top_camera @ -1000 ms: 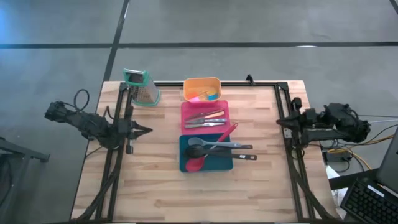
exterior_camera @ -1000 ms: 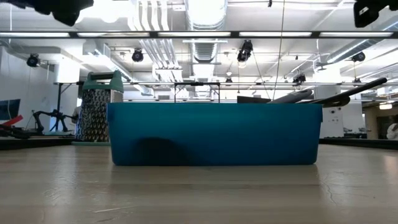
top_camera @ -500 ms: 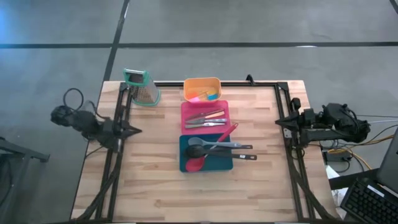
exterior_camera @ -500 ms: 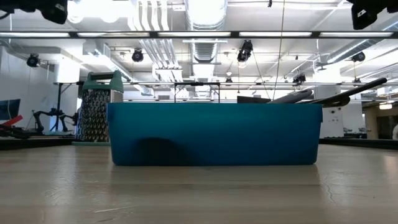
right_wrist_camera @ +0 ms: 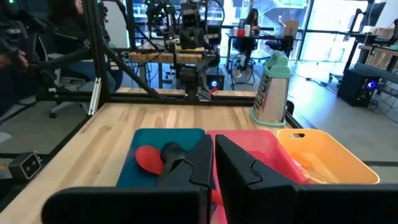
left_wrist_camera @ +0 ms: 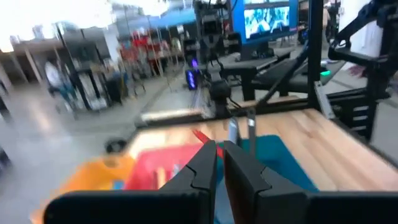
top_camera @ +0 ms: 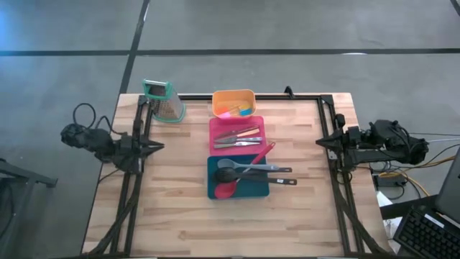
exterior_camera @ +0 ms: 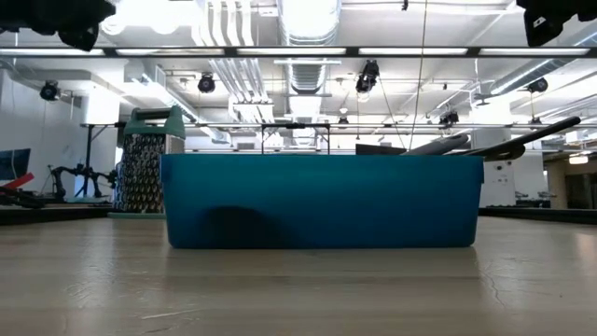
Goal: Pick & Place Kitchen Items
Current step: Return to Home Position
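Now both arms sit folded at the side edges of the surface (top_camera: pixel 180 216), w/ nothing held. At the left rail the left claw (top_camera: pixel 158 147) points inward toward the trays; in its wrist view the two fingers (left_wrist_camera: pixel 202 171) stand almost together, only a thin slit btw. them. Opposite, the right claw (top_camera: pixel 318 142) mirrors this at the right rail, also pointing inward, pinched to a narrow gap and empty. Both are well apart from the trays in the middle.

All kitchen items but the grater lie in trays:
- the small pink, blue and yellow pieces (top_camera: pixel 237 111) in the orange tray (top_camera: pixel 233 95)
- the knives and metal cutlery (top_camera: pixel 237 138) in the pink tray (top_camera: pixel 215 126)
- the black spoon (top_camera: pixel 225 175), grey spoon (top_camera: pixel 253 168) and red spoon (top_camera: pixel 226 191) in the teal tray (top_camera: pixel 212 183)

One red long-handled utensil (top_camera: pixel 264 152) lies slanted across the pink and teal rims. Near the far-left corner the grater (top_camera: pixel 164 101) stands upright. In the low view, dark handles (exterior_camera: pixel 522 138) poke above the teal wall.
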{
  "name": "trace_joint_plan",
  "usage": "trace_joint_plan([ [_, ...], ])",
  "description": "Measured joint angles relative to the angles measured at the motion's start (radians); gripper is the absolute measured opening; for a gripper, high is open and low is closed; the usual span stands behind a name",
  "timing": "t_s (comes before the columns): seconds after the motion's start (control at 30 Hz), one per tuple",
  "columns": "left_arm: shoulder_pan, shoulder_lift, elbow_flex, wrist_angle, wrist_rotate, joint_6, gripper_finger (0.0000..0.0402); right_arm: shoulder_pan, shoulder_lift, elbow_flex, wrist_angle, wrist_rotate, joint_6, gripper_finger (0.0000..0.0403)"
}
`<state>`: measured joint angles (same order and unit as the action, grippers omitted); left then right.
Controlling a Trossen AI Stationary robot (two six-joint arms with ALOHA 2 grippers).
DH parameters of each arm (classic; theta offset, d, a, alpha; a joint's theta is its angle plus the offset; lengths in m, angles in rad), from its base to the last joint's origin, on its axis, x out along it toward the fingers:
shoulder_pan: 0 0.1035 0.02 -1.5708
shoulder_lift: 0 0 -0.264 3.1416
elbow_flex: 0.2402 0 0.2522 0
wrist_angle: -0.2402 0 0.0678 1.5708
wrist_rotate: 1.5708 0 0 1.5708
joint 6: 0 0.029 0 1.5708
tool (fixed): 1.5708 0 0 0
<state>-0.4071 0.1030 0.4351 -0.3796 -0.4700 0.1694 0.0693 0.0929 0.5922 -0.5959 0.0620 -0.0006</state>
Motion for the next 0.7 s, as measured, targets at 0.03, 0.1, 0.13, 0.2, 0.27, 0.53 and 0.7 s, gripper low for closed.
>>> trace_joint_plan([
  [0.03,0.000,0.001,0.000,-0.019,0.003,-0.049,0.0031,0.000,0.000,0.000,0.000,0.000,0.000,0.0013],
  [0.1,0.000,0.001,0.000,-0.042,0.008,-0.133,0.0030,0.000,0.000,0.000,0.000,0.000,0.000,0.0013],
  [0.13,0.000,0.001,0.000,-0.047,0.008,-0.164,0.0029,0.000,0.000,0.000,0.000,0.000,0.000,0.0013],
  [0.2,0.000,0.001,0.000,-0.059,0.008,-0.199,0.0028,0.000,0.000,0.000,0.000,0.000,0.000,0.0013],
  [0.27,0.000,0.001,0.000,-0.060,0.008,-0.209,0.0028,0.000,0.000,0.000,0.000,0.000,0.000,0.0013],
  [0.53,0.000,0.001,0.000,-0.065,0.008,-0.212,0.0027,0.000,0.000,0.000,0.000,0.000,0.000,0.0013],
  [0.7,0.000,0.001,0.000,-0.065,0.008,-0.212,0.0026,0.000,0.000,0.000,0.000,0.000,0.000,0.0013],
])
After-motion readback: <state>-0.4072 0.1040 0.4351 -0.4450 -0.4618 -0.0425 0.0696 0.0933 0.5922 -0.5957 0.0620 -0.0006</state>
